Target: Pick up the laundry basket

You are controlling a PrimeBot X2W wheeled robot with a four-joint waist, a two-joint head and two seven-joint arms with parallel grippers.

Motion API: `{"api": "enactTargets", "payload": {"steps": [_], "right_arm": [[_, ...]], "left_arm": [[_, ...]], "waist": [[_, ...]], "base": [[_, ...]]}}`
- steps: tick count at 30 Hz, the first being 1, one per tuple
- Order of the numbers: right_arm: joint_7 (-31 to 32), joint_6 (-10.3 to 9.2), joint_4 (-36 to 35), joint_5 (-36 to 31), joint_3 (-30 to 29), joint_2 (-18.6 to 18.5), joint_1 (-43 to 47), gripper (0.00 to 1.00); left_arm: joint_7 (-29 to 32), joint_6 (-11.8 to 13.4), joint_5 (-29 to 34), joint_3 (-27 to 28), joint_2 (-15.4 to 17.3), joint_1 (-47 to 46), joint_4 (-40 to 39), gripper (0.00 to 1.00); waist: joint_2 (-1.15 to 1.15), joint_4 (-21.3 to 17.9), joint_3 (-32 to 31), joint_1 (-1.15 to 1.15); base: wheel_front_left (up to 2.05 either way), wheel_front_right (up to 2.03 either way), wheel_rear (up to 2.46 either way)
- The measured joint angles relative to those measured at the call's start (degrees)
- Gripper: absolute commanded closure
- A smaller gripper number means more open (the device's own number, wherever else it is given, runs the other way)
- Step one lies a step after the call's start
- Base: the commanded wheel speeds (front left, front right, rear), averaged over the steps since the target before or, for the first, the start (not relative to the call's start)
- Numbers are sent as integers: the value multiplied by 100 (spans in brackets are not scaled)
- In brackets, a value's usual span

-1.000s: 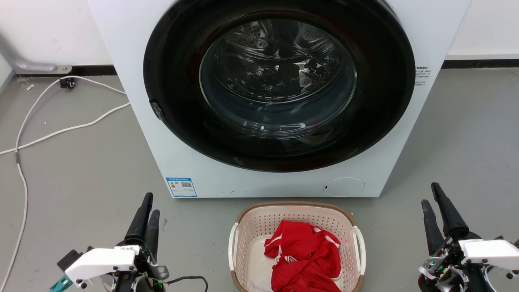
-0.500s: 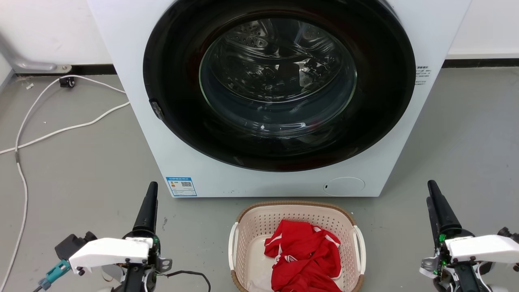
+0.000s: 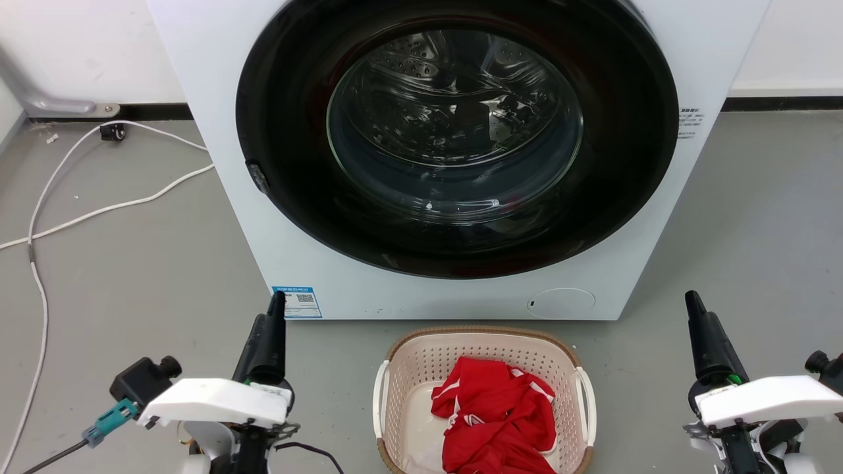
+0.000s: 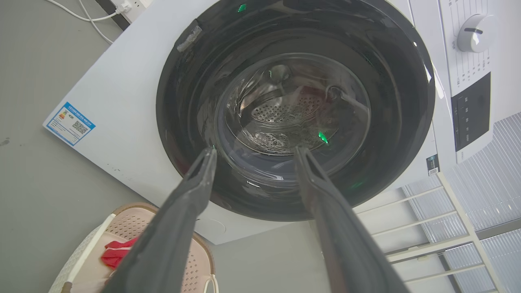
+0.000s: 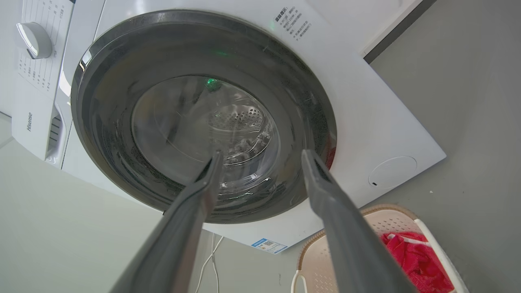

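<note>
- On the floor, just in front of the washing machine, head view: laundry basket, upright, red garment heaped inside. White grips on both short sides: left handle, right handle.
- Same view: left claw well out to the basket's left, right claw well out to its right. Both pointed at the machine, both clear of the basket. Edge-on here, so cannot tell the spread from this angle.
- Left wrist view: left claw spread wide, empty, aimed at the door glass. Basket low in the left corner, off-axis.
- Right wrist view: right claw likewise wide and empty, aimed at the same glass. Basket low right, garment visible in it.
- Judged step: approach, pre-grasp, nothing held yet.
- To do it well: tip both wrists down and swing inward to bracket each handle between that claw's fingers. Keep both sides level and in step. Close on the handles, not the perforated wall. Lift straight and even to keep the garment in. Mind clearance to the machine front.
- Versus a second ago, head view: left claw further forward and inward, tip now near the blue label. Right claw slightly inward.
- Both rolled, from two fingers showing to one dark line.
- Whole picture nudged slightly right, so camera shift, not machine. Basket and garment unmoved.
</note>
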Motion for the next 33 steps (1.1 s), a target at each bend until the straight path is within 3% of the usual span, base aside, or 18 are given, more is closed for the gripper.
{"api": "enactTargets", "payload": {"steps": [10, 33], "right_arm": [[-66, 1, -58, -1281, -40, 53, 10, 0], [11, 1, -374, -3197, -26, 116, 209, 0]], "left_arm": [[-181, 141, 1004, -281, -1, -71, 96, 0], [-558, 385, 2941, -715, -1, -287, 415, 0]], "waist": [[0, 20, -19, 0], [0, 22, -20, 0]], "base": [[0, 0, 0], [0, 0, 0]]}}
